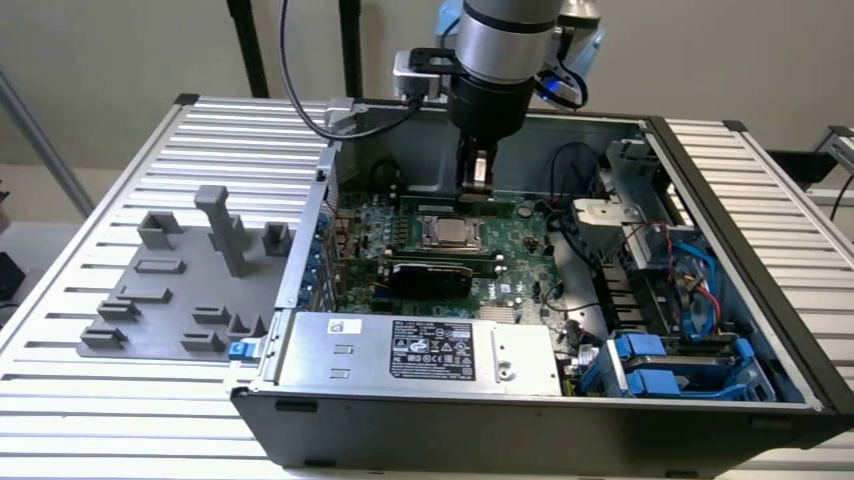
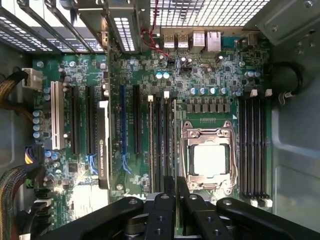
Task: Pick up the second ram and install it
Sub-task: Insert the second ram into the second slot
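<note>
My gripper [image 1: 474, 185] hangs inside the open computer case, above the far part of the green motherboard [image 1: 514, 285]. In the wrist view its black fingers [image 2: 165, 210] stand almost together. A thin pale edge runs out from between them: the second ram [image 2: 174, 140], seen edge-on. It lines up with the memory slot nearest the processor socket [image 2: 209, 160]. Whether the stick touches the slot I cannot tell. The grey holder tray [image 1: 160, 300] at the exterior view's left carries no stick.
The case walls [image 1: 747, 260] surround the board. A graphics card [image 1: 427, 272] and the power supply [image 1: 420, 350] lie nearer the camera, with cables and blue drive bays [image 1: 667, 365] at the exterior view's right. Another bank of memory slots [image 2: 255, 145] flanks the socket.
</note>
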`<state>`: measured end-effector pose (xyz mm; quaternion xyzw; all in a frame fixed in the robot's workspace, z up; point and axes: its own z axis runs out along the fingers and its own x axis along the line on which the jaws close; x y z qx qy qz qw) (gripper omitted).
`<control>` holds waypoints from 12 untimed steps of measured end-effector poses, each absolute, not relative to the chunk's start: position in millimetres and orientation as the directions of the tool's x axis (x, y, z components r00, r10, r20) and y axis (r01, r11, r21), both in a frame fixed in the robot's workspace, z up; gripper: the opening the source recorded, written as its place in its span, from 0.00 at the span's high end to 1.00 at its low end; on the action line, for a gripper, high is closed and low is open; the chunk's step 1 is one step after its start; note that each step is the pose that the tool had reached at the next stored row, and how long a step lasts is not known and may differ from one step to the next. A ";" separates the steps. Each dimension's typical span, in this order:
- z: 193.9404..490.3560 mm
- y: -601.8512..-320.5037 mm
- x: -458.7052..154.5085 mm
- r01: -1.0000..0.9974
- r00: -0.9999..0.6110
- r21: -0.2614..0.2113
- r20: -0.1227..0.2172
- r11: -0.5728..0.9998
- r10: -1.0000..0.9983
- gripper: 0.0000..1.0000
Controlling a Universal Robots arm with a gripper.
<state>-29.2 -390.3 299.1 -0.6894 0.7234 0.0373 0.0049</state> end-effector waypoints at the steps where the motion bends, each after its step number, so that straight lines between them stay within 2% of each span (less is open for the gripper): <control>1: 297.2 -390.3 -29.3 -0.998 -0.050 0.047 -0.059 0.047 -0.997 0.87; 12: 277.2 -390.3 -30.8 -0.997 -0.056 0.047 -0.059 0.054 -0.997 0.87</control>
